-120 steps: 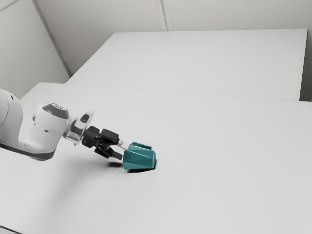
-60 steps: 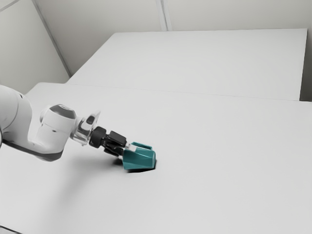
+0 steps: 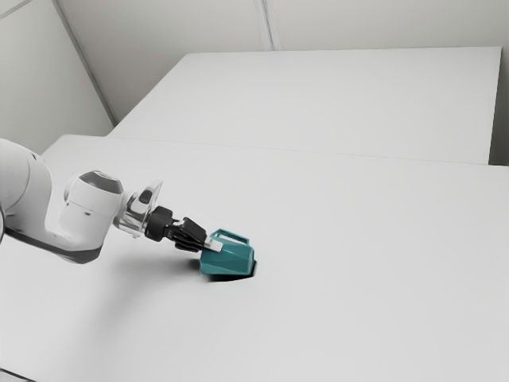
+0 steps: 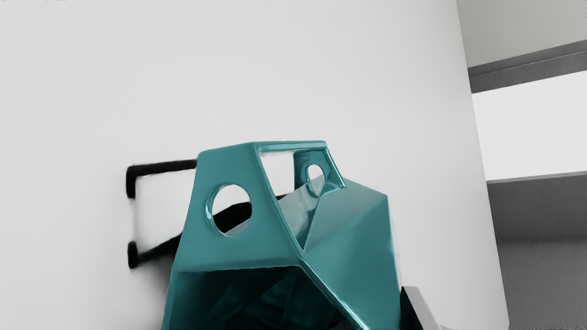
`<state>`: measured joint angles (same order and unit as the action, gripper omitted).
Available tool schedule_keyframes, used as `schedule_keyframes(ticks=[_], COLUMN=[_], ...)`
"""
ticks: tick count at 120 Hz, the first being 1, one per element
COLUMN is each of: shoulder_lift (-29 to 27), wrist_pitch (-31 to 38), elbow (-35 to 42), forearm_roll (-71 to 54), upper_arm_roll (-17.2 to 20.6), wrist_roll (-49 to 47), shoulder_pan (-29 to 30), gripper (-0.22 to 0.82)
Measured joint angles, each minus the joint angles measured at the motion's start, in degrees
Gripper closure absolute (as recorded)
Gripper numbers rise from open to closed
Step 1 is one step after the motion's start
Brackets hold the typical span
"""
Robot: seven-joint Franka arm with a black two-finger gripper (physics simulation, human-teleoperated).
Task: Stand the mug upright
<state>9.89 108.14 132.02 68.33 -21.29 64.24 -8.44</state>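
The teal faceted mug (image 3: 229,261) lies on its side on the white table, its mouth facing my hand and its handle (image 3: 233,236) on the upper side. My gripper (image 3: 213,244) has its fingers closed together at the mouth's rim. In the wrist view the mug (image 4: 353,233) shows its dark opening and its handle with round holes. The gripper (image 4: 377,319) pinches the mug's wall there: one finger (image 4: 416,305) is against the outside, and the other is mostly hidden inside the mouth.
The white table (image 3: 358,263) extends around the mug, and a second white surface (image 3: 334,99) stands behind it. A dark cable (image 3: 16,375) crosses the exterior view's lower left corner. Pale walls rise at the back.
My hand has moved toward the exterior view's right, up to the mug, and its fingers have come together on the rim. The mug has shifted and tilted slightly, with its handle a bit higher.
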Motion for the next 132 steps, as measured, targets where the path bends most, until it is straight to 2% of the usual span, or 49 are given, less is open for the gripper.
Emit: schedule_keyframes(ticks=[23,56,76,108,132], shoulder_lift=[-1.3,-2.9,-4.3,-7.3,-7.3], wrist_pitch=[-0.5,-2.6,-1.5,1.4,2.6], elbow=[-0.3,-5.6,-6.5,-7.7,-10.7], forearm_roll=[0.2,0.5,-0.8,-10.4,-21.0], upper_arm_roll=[0.0,0.2,1.3,1.1,0.9], wrist_roll=[0.6,0.9,0.5,-2.9,-7.1], shoulder_pan=[-0.3,-1.3,-2.2,-2.9,-2.0], gripper=[0.75,0.77,0.78,0.78,0.78])
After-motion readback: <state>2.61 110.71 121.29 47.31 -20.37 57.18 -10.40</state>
